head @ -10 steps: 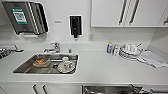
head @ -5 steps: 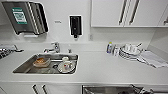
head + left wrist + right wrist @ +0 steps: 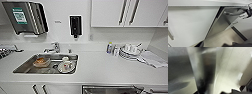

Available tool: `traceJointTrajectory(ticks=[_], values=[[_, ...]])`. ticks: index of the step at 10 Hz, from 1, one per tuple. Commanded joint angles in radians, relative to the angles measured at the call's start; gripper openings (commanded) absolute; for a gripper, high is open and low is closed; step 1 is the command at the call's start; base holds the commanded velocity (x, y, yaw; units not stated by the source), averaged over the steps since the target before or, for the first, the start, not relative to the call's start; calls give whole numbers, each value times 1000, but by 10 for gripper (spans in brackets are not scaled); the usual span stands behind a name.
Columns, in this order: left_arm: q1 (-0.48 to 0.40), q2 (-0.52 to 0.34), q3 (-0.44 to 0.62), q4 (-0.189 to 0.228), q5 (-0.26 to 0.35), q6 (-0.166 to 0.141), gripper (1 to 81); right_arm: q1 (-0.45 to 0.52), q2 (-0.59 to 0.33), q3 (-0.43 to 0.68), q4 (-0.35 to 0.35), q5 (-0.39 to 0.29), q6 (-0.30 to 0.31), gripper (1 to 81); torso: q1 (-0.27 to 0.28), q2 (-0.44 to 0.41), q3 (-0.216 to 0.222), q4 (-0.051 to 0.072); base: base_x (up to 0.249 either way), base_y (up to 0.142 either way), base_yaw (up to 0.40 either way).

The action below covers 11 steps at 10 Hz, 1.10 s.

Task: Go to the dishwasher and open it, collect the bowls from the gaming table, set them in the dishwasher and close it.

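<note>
Facing a white counter (image 3: 105, 68), the robot is stationed at the kitchen unit. The dishwasher (image 3: 110, 89) is seen at the lower edge of the head view, just under the counter, to the right of the sink (image 3: 27, 65); its steel front (image 3: 220, 26) is also caught in the left wrist view, between white cabinet fronts. The bar handle (image 3: 196, 75) is judged to be the blurred bright bar close in the right wrist view. Whether either tool is spread or pressed together cannot be told. A stiff, smooth, fairly heavy hinged door is to be expected, so hold should be taken on the bar near its middle and the pull kept steady, since polished steel may slip.
</note>
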Motion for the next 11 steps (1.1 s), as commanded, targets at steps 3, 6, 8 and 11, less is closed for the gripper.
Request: traceJointTrajectory(ticks=[3, 6, 8, 11], values=[[-82, -51, 21, -8, 10, -1, 811, 25, -57, -5, -30, -193, 10, 811, 0, 0, 0, 0, 0, 0, 0], [-82, -50, 19, -10, 12, -4, 811, 24, -54, -8, -32, -192, 12, 811, 0, 0, 0, 0, -22, 0, 0], [-82, -48, 19, -11, 13, -4, 811, 22, -54, -8, -32, -192, 12, 811, 1, 1, 0, 0, -87, 0, 0], [-82, -44, 13, -11, 15, -4, 811, 16, -51, -5, -27, -187, 12, 811, 1, 1, 0, 0, -93, 0, 0]])
